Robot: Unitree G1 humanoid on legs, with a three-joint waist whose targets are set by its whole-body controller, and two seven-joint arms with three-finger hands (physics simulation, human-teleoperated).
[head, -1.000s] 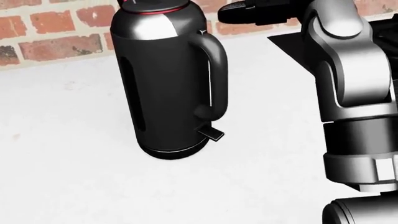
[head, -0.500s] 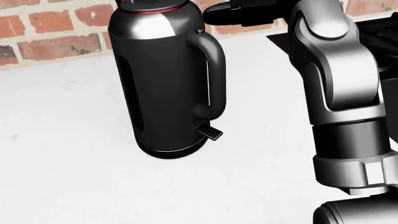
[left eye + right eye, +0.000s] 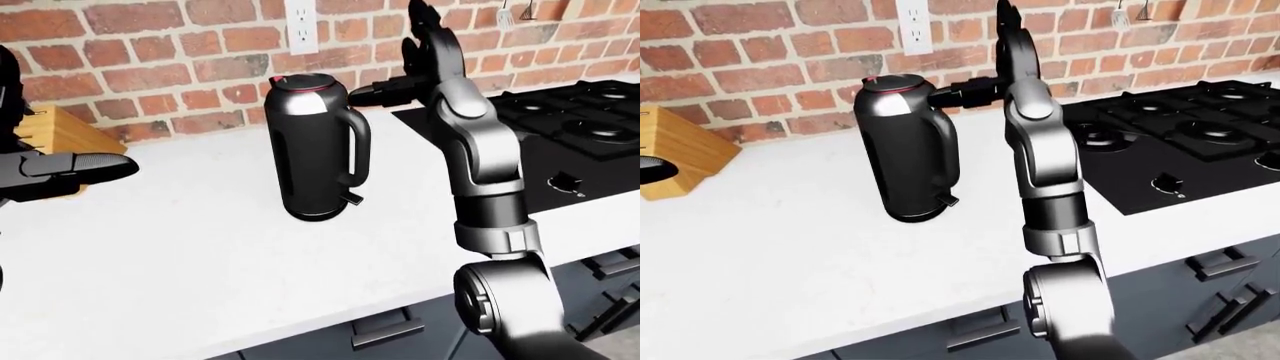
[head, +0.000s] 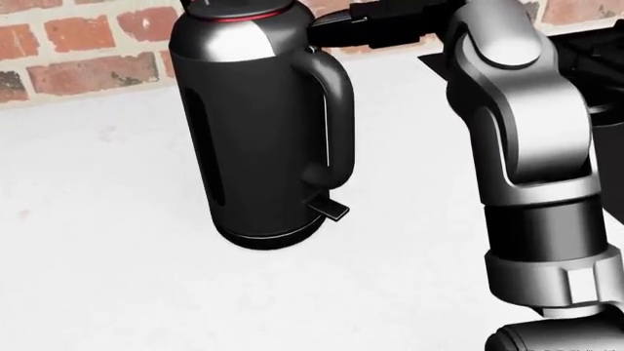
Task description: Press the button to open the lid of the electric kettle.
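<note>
The electric kettle [image 3: 315, 150] is black with a silver shoulder and a red ring under its shut lid. It stands upright on the white counter [image 3: 200, 247], handle to the right, with a small lever [image 4: 331, 209] at the handle's foot. My right hand [image 3: 375, 91] is open and reaches in from the right, its dark fingers [image 3: 962, 91] pointing left at the kettle's top just above the handle; I cannot tell whether they touch. My left hand [image 3: 70, 169] is open and empty at the far left of the left-eye view.
A wooden knife block [image 3: 680, 150] stands at the left by the brick wall. A black gas stove [image 3: 1170, 127] lies to the right of the kettle. A wall outlet [image 3: 300, 26] is above the kettle. Dark drawers [image 3: 1225, 262] run below the counter edge.
My right arm has swung left, bringing its fingers closer to the kettle's top by the handle. The kettle has not moved and its lid stays shut.
</note>
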